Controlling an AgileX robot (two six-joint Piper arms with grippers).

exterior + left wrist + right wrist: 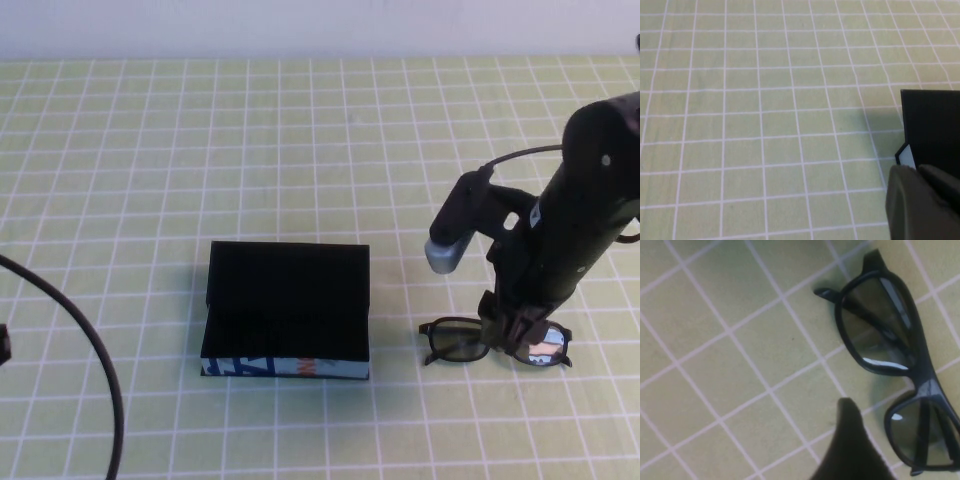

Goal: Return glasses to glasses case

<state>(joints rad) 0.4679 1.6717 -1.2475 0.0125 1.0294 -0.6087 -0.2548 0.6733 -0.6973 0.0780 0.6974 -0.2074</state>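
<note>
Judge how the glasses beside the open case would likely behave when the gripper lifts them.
The glasses look plastic-framed, so probably light and rigid. Their glossy lenses suggest slippery, scratch-prone surfaces. Lying flat on the table, they seem unlikely to roll. The right gripper stands open over them; the left gripper is held high, well left of the case.

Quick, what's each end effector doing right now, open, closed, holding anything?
Left end effector: held high, well left of the glasses case; closed.
Right end effector: down at the glasses on the table, holding nothing; open.

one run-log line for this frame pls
right gripper: open, over glasses | glasses: on table, right of glasses case | case: open, empty | left gripper: held high, well left of case
</note>
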